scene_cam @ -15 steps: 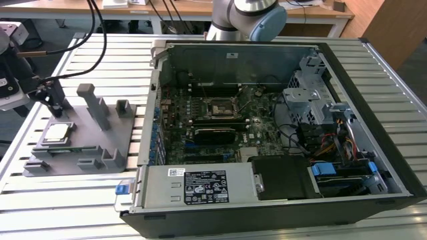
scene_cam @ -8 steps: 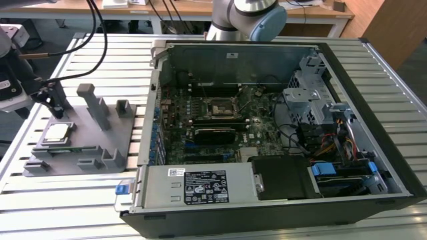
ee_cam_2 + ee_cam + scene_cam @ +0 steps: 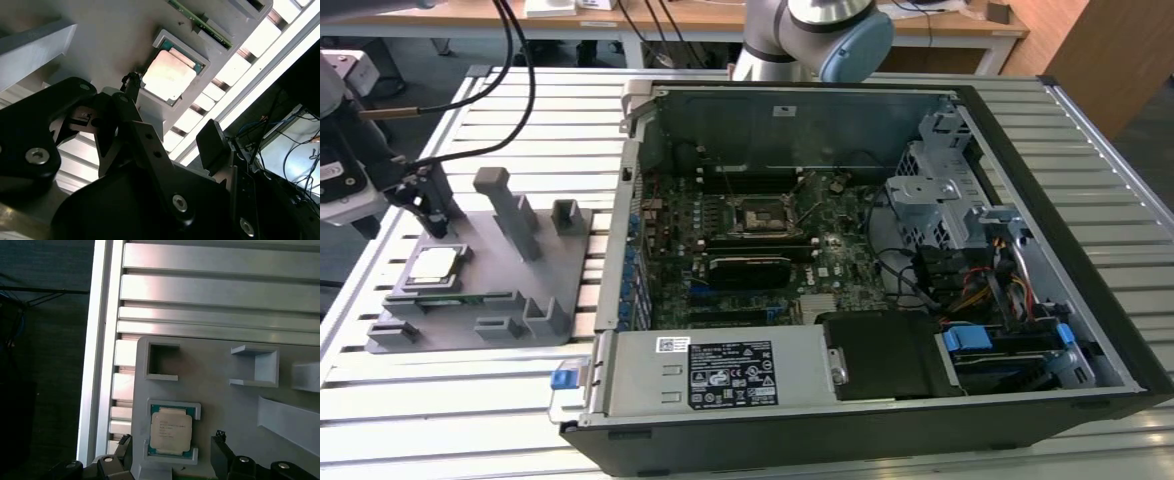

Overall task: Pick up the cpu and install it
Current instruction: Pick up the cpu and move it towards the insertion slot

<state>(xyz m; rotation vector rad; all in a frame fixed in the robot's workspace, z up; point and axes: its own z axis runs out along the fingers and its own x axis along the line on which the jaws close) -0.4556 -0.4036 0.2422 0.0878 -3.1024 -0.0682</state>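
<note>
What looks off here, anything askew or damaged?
Nothing stands out. The cpu lies flat and square in its recess on the grey fixture, with the gripper open, one finger on either side of it. The computer case lies open beside the fixture, nothing spilled.

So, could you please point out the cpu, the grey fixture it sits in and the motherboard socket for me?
cpu (image 3: 171, 431): first wrist view, middle of its metal top.
grey fixture (image 3: 494, 275): exterior view, bare base plate.
motherboard socket (image 3: 757, 215): exterior view, its centre.
</note>
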